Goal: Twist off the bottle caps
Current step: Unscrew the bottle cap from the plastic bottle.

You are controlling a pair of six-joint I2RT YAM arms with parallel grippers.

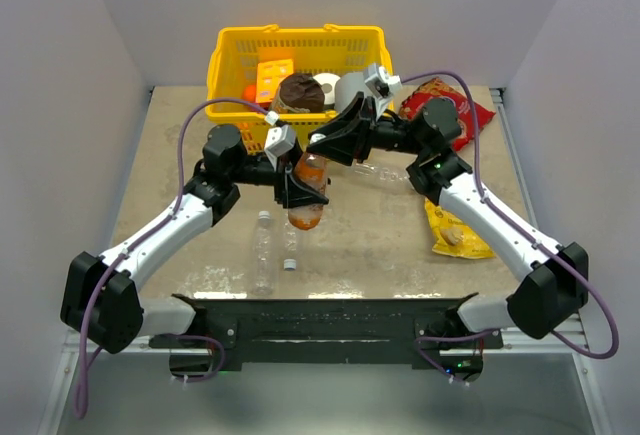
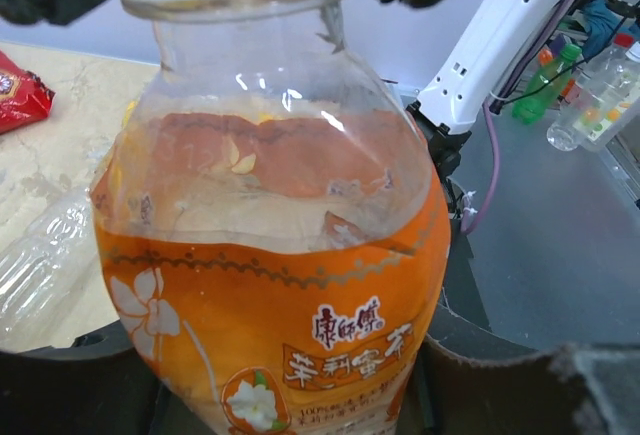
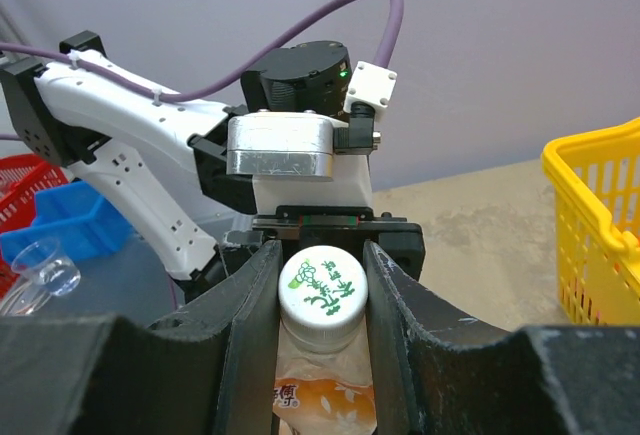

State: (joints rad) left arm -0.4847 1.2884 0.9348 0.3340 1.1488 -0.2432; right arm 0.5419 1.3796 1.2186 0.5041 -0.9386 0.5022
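One orange bottle (image 1: pixel 308 200) hangs above the middle of the table, its one cap (image 3: pixel 322 293) on top, white with green print. The right gripper (image 3: pixel 320 263) pinches that cap from both sides. The left gripper (image 1: pixel 297 183) is clamped on the bottle's body.

At 7 o'clock of it, two clear bottles (image 1: pixel 263 250) seem to lie side by side. A second small cap (image 1: pixel 289 264) is at the shorter one's near end; on or off, I cannot tell. A third clear bottle (image 1: pixel 385 170) lies at 3 o'clock.

A yellow basket (image 1: pixel 230 55) stands at 12 o'clock, a red packet (image 1: pixel 455 105) at 2 and a yellow packet (image 1: pixel 455 237) at 4.

Only the right wrist view shows the cap's face. Only the left wrist view shows the label (image 2: pixel 300 335) up close.
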